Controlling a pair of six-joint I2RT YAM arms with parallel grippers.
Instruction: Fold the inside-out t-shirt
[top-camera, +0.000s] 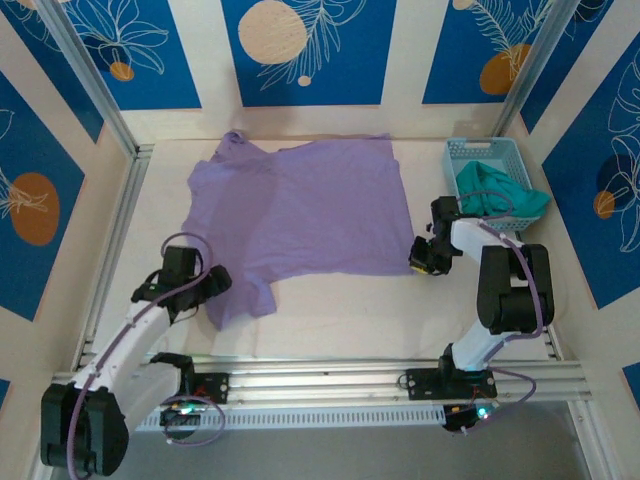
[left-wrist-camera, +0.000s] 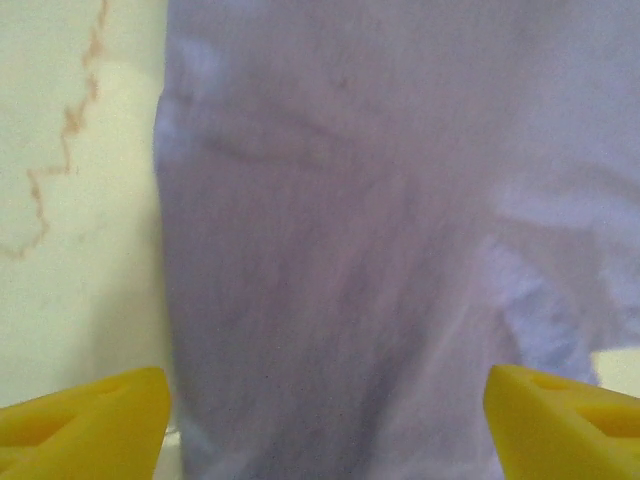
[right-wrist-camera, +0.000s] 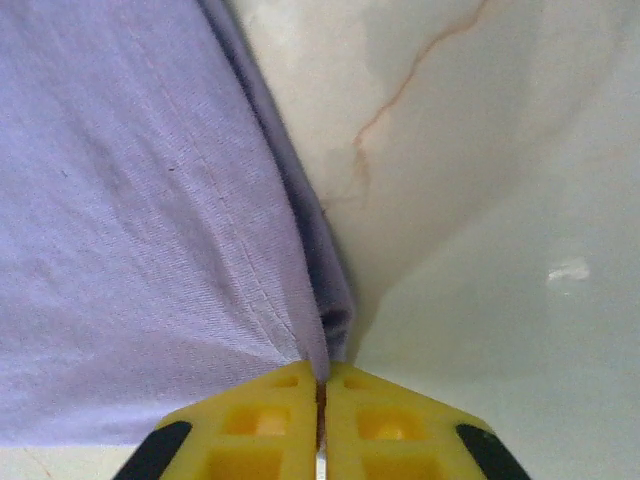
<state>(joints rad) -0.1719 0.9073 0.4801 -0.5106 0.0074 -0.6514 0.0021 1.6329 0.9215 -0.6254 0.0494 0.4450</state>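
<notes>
Now the right gripper (right-wrist-camera: 320, 382) pinches the t-shirt (top-camera: 310, 210) corner at its tips; the left gripper (left-wrist-camera: 325, 390) gapes wide astride lavender cloth, and would best close deep before any lift.

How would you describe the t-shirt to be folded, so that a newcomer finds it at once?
Look at the pale table seen from above: the inside-out t-shirt lies spread nearly flat across its middle. It is lavender and short-sleeved, unlike the teal garment, which sits bunched in the light blue basket at the far right corner.
</notes>
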